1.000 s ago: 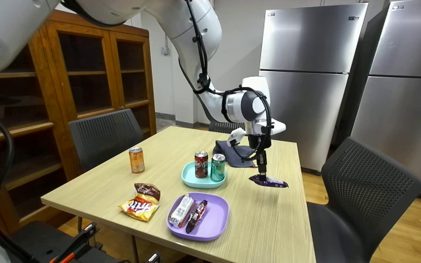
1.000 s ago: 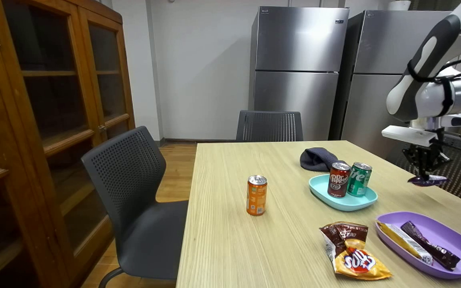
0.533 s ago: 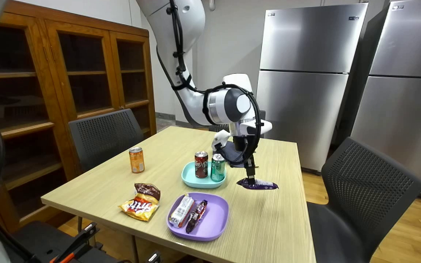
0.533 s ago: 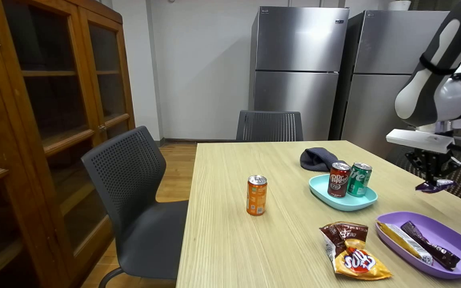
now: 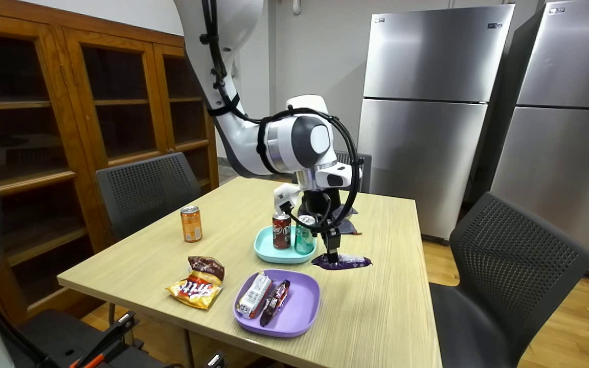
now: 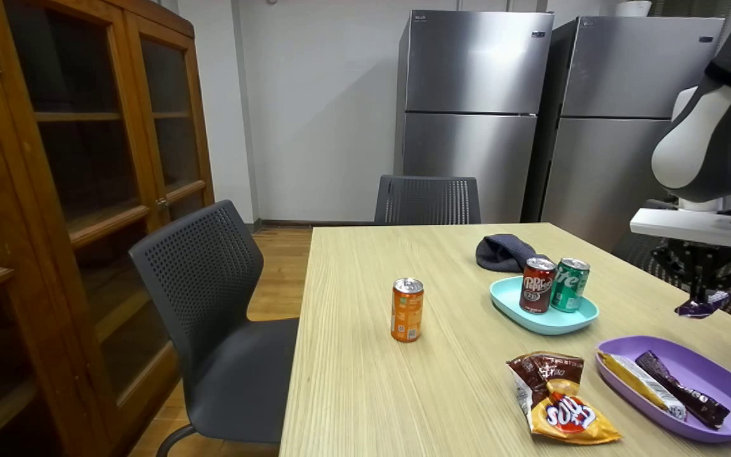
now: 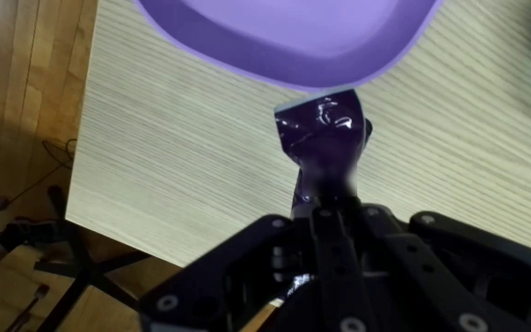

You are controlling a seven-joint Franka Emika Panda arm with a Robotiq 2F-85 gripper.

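My gripper (image 5: pixel 332 255) is shut on a shiny dark purple snack packet (image 5: pixel 352 262), holding it near one end above the table. In an exterior view the packet (image 6: pixel 695 310) hangs below the fingers, seen almost end-on. In the wrist view its flattened end (image 7: pixel 323 117) juts out past the gripper (image 7: pixel 332 193), and the fingertips are dark and blurred. A purple plate (image 7: pixel 265 64) lies just beyond that end. On this plate are a white and yellow wrapped bar (image 6: pixel 641 384) and a dark brown wrapped bar (image 6: pixel 683 388).
A turquoise plate (image 5: pixel 271 255) bears a dark red can (image 5: pixel 281 232) and a green can (image 5: pixel 304 239). An orange can (image 6: pixel 407 311) and a yellow-brown chip bag (image 6: pixel 562 406) stand on the table. A dark cloth (image 6: pixel 506 252) lies behind. Chairs (image 5: pixel 509 276) surround the table.
The arm has swung leftward in an exterior view, carrying the packet nearer to the purple plate. The grip stays shut, and the plates, cans and bags have not moved.
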